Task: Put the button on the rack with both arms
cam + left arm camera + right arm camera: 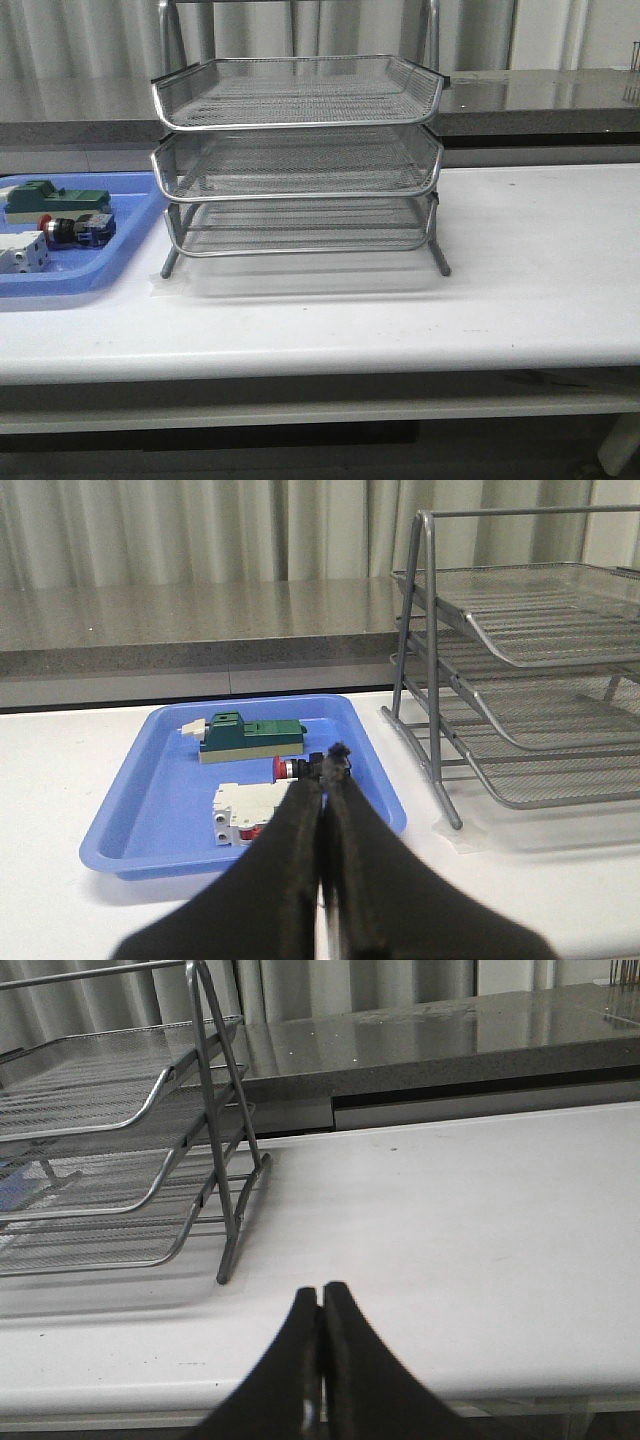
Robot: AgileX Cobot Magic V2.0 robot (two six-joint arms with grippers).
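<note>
The button (75, 229), with red cap, black body and blue block, lies on its side in the flat blue tray (130, 255) at the table's left. In the left wrist view its red cap (281, 769) shows just past my fingertips, the other end partly hidden behind them. The three-tier silver wire rack (300, 130) stands mid-table, all tiers empty; it also shows in the left wrist view (530, 680) and the right wrist view (100, 1140). My left gripper (325, 778) is shut and empty, short of the tray. My right gripper (320, 1292) is shut and empty, over the front edge right of the rack. Neither arm shows in the front view.
In the blue tray (150, 800) a green block (250, 738) lies behind the button and a white block (245, 810) in front of it. A grey counter (540, 100) runs behind the table. The white tabletop (540, 260) stretches right of the rack.
</note>
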